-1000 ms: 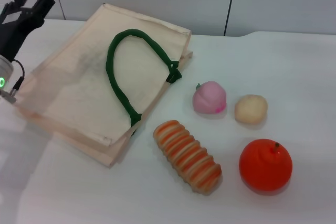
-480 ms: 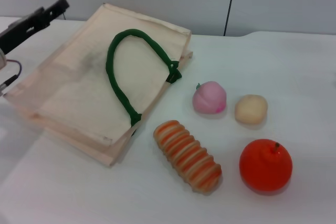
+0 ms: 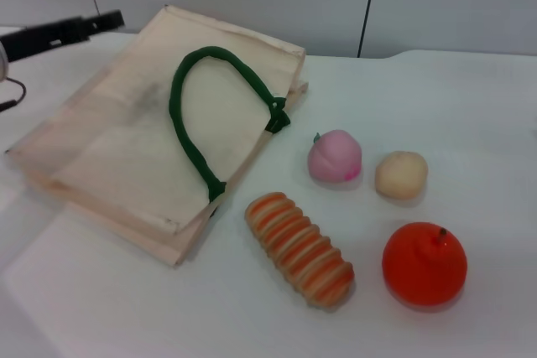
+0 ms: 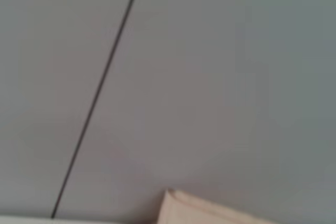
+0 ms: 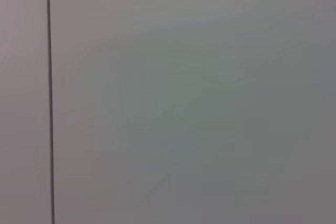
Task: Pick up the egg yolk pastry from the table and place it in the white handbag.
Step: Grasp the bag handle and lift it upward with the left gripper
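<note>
Left gripper [image 3: 105, 18] has swung down near the desk's far-left corner, jaw state indeterminate; egg yolk pastry [image 3: 401, 174] untouched.

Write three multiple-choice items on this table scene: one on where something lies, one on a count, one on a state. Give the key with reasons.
1. Where does the egg yolk pastry lie?
A. Inside the white handbag
B. On the table beside the pink peach
C. On top of the striped bread

2. How many food items lie on the table?
A. Two
B. Four
C. Six

3. How is the white handbag lying?
A. Flat on the table, green handle on top
B. Standing upright and open
C. Hanging from a gripper

Key:
1. B: the pastry sits on the table just right of the pink peach, outside the bag.
2. B: peach, pastry, striped bread and orange.
3. A: the bag lies flat with its green handle across it; the left gripper is above its far left corner, apart from it.
</note>
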Available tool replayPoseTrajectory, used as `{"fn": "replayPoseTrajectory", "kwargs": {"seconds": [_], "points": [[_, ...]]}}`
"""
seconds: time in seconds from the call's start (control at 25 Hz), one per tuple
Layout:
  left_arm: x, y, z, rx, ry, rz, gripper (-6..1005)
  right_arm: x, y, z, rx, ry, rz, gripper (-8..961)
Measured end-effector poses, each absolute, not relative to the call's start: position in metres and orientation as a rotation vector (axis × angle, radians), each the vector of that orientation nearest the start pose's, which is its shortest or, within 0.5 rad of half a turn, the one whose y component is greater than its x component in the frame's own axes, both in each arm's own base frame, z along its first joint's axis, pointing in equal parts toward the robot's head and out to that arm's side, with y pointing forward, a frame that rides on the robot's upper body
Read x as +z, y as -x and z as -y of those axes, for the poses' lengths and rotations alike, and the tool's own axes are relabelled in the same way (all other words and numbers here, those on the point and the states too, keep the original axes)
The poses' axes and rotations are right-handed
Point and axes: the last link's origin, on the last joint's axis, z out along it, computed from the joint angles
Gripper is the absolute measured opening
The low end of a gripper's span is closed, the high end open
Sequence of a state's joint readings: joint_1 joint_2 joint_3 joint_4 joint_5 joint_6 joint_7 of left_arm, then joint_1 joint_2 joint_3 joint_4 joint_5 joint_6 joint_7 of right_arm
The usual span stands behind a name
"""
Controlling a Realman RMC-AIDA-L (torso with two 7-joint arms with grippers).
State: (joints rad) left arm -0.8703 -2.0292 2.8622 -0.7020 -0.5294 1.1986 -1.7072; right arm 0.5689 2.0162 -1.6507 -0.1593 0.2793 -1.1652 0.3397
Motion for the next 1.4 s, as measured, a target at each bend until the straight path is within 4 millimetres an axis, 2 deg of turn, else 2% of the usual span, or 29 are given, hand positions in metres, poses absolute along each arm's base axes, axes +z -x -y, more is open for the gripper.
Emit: {"fn": "replayPoseTrajectory", "kwargs": {"seconds": [0.24,0.6,0.92,1.4], "points": [[0.076,0.292,-0.431,-0.514,2.005,1.237,848,0.048,-0.301,-0.389,0.888,1.504,-0.484,878],[0.063,0.284,-0.44,-0.348,2.066,1.241,848,0.044,-0.297,-0.391,0.889,1.521,-0.475,877],[0.04,0.28,-0.446,-0.268,2.106,1.235,847,0.045,-0.298,-0.391,0.888,1.517,-0.476,878],[0.023,0.275,-0.453,-0.216,2.12,1.216,845,0.045,-0.295,-0.391,0.903,1.514,-0.475,877]]}}
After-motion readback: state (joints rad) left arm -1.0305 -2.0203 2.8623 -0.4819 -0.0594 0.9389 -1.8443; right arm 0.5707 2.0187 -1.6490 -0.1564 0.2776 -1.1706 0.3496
